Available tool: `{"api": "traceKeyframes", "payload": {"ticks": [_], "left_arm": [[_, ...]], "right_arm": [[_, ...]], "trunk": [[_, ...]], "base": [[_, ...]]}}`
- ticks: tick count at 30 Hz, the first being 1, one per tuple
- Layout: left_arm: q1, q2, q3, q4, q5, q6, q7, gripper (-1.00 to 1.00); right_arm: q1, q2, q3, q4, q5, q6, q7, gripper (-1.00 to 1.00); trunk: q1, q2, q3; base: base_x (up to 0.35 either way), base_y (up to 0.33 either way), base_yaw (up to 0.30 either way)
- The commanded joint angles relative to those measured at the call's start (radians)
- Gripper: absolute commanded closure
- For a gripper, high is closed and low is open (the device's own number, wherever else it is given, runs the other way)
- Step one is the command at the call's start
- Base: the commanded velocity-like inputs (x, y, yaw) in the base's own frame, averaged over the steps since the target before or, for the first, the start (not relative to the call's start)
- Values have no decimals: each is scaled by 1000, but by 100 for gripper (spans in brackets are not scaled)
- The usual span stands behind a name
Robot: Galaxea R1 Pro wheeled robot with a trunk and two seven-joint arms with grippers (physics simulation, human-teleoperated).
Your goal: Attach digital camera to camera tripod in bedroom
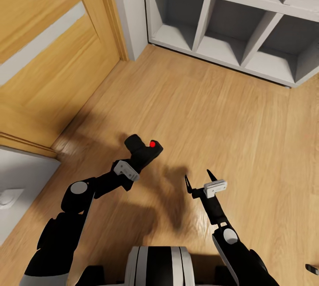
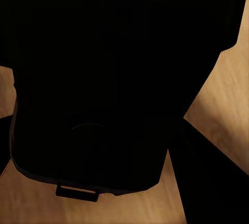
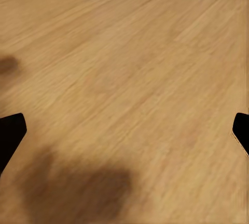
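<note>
We see our trunk (image 1: 157, 264) at the near edge of the head view, both arms out over the wood floor (image 1: 212, 113). Right pincer (image 1: 200, 182) is open, fingers spread w/ nothing btwn them, hovering above the floor just right of the digital camera's shadow. Right wrist view: two dark fingertips (image 3: 10, 135) at opposite edges, bare floor planks (image 3: 129, 78) btwn, soft shadow patch nearby.

Left pincer (image 1: 141, 158) is closed on the digital camera (image 1: 142, 148), held off the floor, red button (image 1: 152, 143) facing up, lens end pointing away from us toward the door. Left wrist view: camera body (image 2: 114, 78) blocks most of the frame, nearly black, floor visible around its outline; can't make out the finger contact there.

Past the camera: wooden door (image 1: 48, 47) to its left w/ a pale strip across it, grey wall section (image 1: 129, 11) beside the frame. Farther right of the camera, white cube shelf (image 1: 248, 16) stands on the floor, the cubes in view look bare.
</note>
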Motion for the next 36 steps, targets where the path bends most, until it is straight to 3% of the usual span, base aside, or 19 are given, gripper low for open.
{"api": "traceKeyframes", "payload": {"ticks": [1, 36], "left_arm": [[0, -1, 1, -1, -5, 6, -7, 100], [0, -1, -1, -2, -7, 8, -6, 100]], "right_arm": [[0, -1, 2, 0, 4, -2, -5, -100], [0, -1, 3, 0, 5, -2, -5, -100]], "trunk": [[-1, 0, 3], [-16, 8, 139]], "base": [[0, 0, 0], [0, 0, 0]]}}
